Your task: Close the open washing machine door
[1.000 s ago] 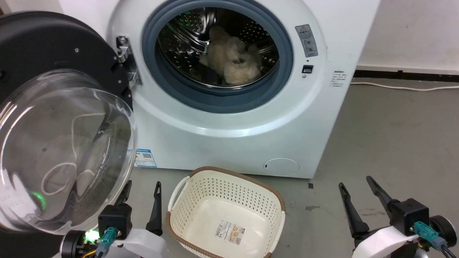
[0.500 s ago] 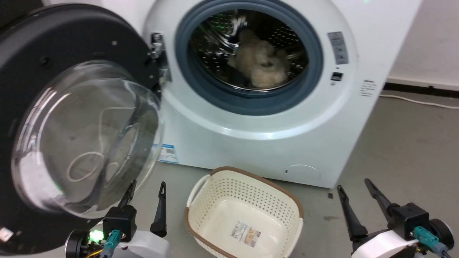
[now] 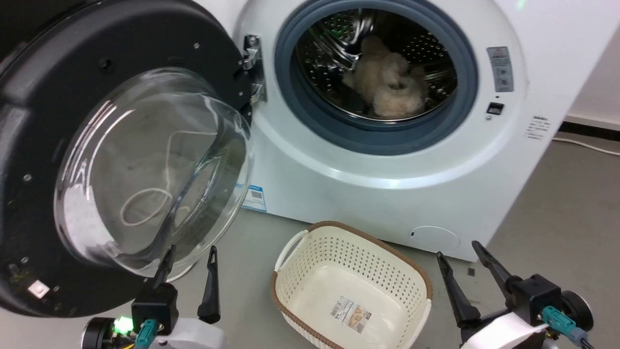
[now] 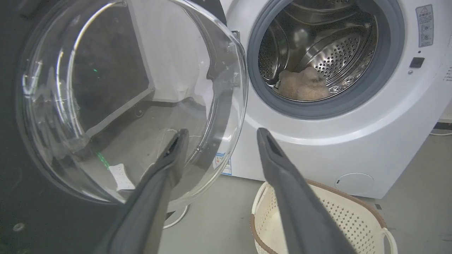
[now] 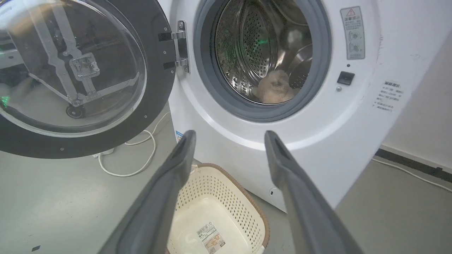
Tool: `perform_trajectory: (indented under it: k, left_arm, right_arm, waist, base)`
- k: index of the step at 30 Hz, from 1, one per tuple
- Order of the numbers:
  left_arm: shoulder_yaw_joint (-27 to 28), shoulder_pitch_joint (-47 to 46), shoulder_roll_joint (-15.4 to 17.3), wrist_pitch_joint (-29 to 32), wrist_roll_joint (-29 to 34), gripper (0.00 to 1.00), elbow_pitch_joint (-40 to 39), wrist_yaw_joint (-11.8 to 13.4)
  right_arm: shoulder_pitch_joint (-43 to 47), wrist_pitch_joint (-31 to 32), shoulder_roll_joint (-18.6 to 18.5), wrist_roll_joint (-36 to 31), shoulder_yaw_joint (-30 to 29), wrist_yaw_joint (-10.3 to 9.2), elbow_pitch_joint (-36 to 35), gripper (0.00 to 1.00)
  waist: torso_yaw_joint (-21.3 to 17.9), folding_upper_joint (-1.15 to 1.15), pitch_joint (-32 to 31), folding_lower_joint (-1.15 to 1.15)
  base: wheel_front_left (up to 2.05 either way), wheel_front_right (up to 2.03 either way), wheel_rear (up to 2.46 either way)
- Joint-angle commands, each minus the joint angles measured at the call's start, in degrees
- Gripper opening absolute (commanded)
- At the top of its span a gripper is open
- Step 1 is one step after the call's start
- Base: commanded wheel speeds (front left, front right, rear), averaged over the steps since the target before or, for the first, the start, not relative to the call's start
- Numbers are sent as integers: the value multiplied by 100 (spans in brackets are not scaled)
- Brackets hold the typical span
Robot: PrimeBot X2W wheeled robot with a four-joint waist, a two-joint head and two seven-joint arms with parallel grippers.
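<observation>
Door point(image 3: 58, 121) wide open, filling frame left. Left tool point(image 3: 191, 252) at its lower edge, right tool point(image 3: 457, 249) lower right: both spread, empty. No push yet; whole swing remains.

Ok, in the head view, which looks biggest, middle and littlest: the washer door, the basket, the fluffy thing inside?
1. washing machine door, biggest by far.
2. basket.
3. fluffy thing, smallest, though it sits farther back in the drum.

Black-rimmed washing machine door point(image 3: 63, 97), white machine point(image 3: 368, 194), cream perforated basket point(image 3: 416, 286) with brown rim.
</observation>
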Motion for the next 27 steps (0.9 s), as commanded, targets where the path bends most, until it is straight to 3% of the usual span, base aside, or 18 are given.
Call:
perform_trajectory:
  k: [1,27]
  left_arm:
    - [3,79,21,-70,-48,100,-48,49]
    - [-68,188,24,-382,-67,100,-173,229]
  right_arm:
    - [-91,-63,-56,63,47,2,40,100]
    - [-164,-374,-182,318,392,3,236,100]
  waist:
    - [57,0,16,0]
    - [688,0,32,0]
  base:
    - [0,0,0]
    - [-1,-1,-1]
